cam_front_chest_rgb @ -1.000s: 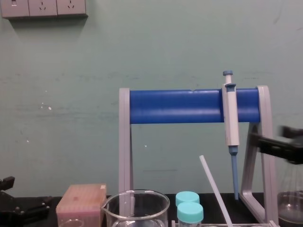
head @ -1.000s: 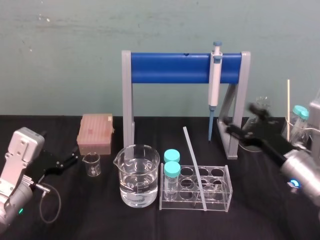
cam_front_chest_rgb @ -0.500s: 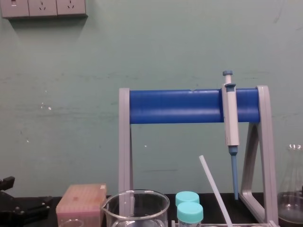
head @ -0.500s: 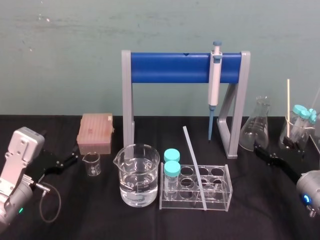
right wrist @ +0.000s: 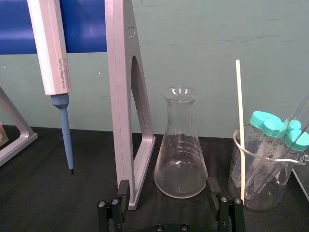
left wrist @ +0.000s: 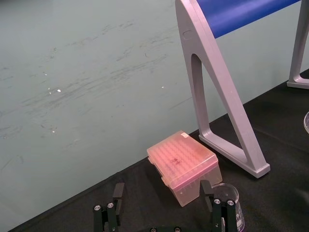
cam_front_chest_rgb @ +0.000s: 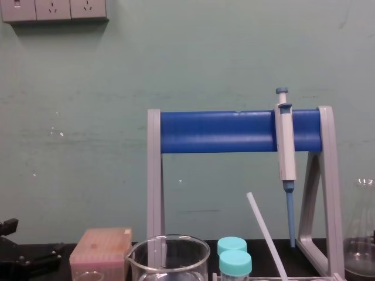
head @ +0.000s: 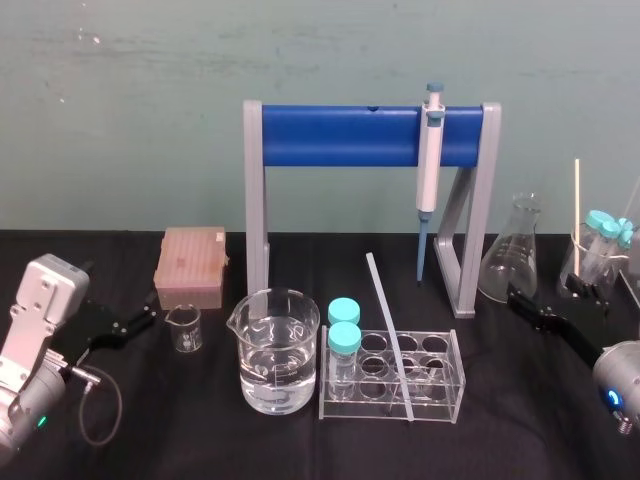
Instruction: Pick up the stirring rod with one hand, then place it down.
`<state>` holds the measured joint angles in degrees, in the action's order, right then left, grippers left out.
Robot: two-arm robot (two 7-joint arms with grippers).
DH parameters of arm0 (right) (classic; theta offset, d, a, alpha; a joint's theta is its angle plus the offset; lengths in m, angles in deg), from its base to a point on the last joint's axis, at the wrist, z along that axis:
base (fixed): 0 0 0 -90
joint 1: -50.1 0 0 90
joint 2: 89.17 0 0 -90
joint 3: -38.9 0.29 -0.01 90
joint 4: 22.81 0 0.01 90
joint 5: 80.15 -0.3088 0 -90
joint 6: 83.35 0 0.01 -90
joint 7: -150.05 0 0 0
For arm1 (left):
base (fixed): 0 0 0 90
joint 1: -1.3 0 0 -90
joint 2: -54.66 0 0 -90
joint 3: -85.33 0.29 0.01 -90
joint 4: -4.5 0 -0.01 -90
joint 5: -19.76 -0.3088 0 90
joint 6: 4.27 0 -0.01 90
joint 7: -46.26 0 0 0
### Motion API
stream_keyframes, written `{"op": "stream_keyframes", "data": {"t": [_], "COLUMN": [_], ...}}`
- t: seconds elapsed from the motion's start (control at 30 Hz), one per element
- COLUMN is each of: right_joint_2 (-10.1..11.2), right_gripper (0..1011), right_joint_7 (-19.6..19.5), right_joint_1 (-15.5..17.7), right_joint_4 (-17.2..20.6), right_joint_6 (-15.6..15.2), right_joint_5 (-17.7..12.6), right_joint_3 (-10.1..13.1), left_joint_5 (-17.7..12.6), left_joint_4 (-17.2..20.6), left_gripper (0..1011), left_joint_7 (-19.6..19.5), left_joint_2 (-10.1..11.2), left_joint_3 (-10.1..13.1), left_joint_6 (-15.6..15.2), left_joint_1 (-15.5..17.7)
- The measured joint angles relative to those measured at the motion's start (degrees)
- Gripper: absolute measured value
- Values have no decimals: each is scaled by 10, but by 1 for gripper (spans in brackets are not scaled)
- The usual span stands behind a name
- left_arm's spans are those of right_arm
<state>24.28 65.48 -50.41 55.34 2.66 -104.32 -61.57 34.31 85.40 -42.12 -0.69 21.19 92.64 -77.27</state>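
One stirring rod [head: 388,335] tilted in rack [head: 452,388], left gripper [left wrist: 161,189], right gripper [right wrist: 168,185], fingers wide (wrist views).

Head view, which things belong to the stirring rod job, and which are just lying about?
Job: stirring rod, leaning against the tube rack; right pincer, open by the flask; left pincer, parked open.
Lying about: pipette, large beaker, tip box, small beaker.

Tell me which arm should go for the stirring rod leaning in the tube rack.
Right. The right gripper, open beside the flask, is nearer the stirring rod. The left gripper, also open, is farther off, with the small beaker and large beaker standing between it and the rod.
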Motion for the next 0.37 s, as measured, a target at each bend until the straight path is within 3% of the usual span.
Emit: {"op": "stream_keyframes", "data": {"t": [0.37], "right_joint_2": [0], "right_gripper": [1003], "right_joint_7": [-1], "right_joint_1": [1], "right_joint_4": [1], "right_joint_6": [2], "right_joint_5": [0], "right_joint_3": [0], "left_joint_5": [0], "left_joint_4": [0], "left_gripper": [1000], "left_joint_7": [0], "left_joint_2": [0], "left_joint_3": [0], "left_joint_6": [0], "left_joint_1": [0]}}
